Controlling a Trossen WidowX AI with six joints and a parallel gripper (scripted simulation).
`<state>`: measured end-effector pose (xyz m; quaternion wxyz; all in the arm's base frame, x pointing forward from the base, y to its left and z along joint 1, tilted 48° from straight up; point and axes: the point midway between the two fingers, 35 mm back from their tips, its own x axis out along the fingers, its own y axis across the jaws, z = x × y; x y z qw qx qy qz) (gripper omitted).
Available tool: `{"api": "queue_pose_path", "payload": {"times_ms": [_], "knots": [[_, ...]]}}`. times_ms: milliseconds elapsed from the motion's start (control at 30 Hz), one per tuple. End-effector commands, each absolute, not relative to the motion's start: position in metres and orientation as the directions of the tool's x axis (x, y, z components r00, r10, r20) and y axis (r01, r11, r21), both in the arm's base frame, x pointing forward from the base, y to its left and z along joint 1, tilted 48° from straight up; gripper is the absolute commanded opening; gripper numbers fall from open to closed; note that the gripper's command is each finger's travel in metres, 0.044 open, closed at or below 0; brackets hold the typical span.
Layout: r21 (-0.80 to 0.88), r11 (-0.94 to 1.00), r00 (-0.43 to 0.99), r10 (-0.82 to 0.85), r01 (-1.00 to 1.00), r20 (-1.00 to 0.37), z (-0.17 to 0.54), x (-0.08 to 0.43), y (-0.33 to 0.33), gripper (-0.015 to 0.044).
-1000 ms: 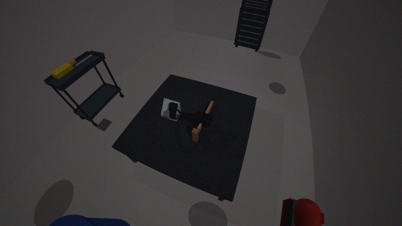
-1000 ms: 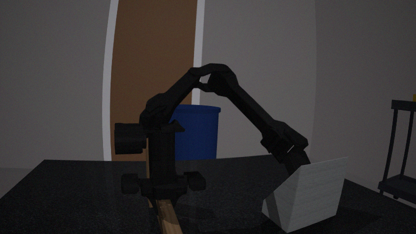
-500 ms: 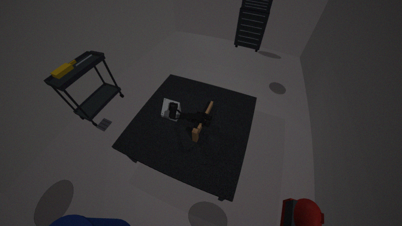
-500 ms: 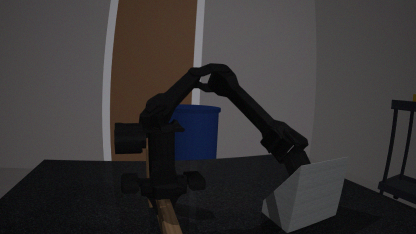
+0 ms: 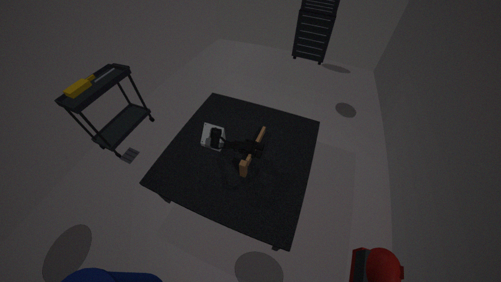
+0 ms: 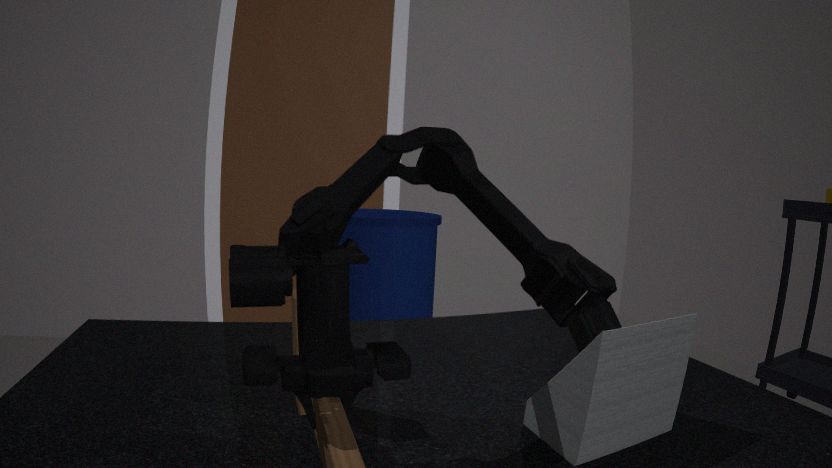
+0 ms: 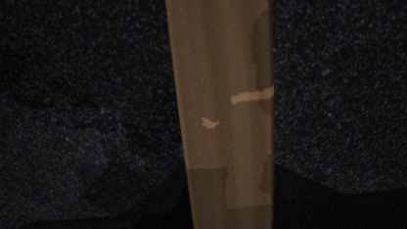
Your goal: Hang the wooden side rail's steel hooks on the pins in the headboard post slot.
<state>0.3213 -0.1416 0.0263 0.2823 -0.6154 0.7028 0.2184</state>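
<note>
The wooden side rail [image 5: 261, 134] [image 6: 336, 437] [image 7: 220, 88] runs slantwise across the middle of the dark table [image 5: 273, 196] [image 6: 116, 378]. The light wooden headboard post [image 5: 242, 168] stands upright at one end of it. In the exterior view only a thin sliver of the post [image 6: 294, 317] shows behind the arm. My gripper [image 5: 254, 149] [image 6: 324, 394] is shut on the rail near the post, coming down from above. In the wrist view the rail fills the middle, with two small pale marks on it. I cannot make out the hooks, the slot or the pins.
The arm's base stands on a white plate [image 5: 206, 130] [image 6: 628, 378] left of the rail. Off the table are a black cart [image 5: 105, 105] with a yellow object [image 5: 78, 87], a drawer cabinet [image 5: 315, 31], a blue barrel [image 6: 398, 267] and a red object [image 5: 380, 266].
</note>
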Motion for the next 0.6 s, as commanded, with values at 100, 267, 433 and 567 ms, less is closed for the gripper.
{"api": "queue_pose_path", "payload": {"times_ms": [100,267,433,567], "knots": [[-0.042,0.142,-0.079,-0.744,-0.989,-0.664,0.0281,0.3223,-0.1424,0.0000],[-0.042,0.142,-0.079,-0.744,-0.989,-0.663,0.0284,0.3217,-0.1428,0.0000],[-0.042,0.142,-0.079,-0.744,-0.989,-0.663,0.0289,0.3211,-0.1430,0.0000],[-0.042,0.142,-0.079,-0.744,-0.989,-0.663,0.0294,0.3214,-0.1432,0.0000]]}}
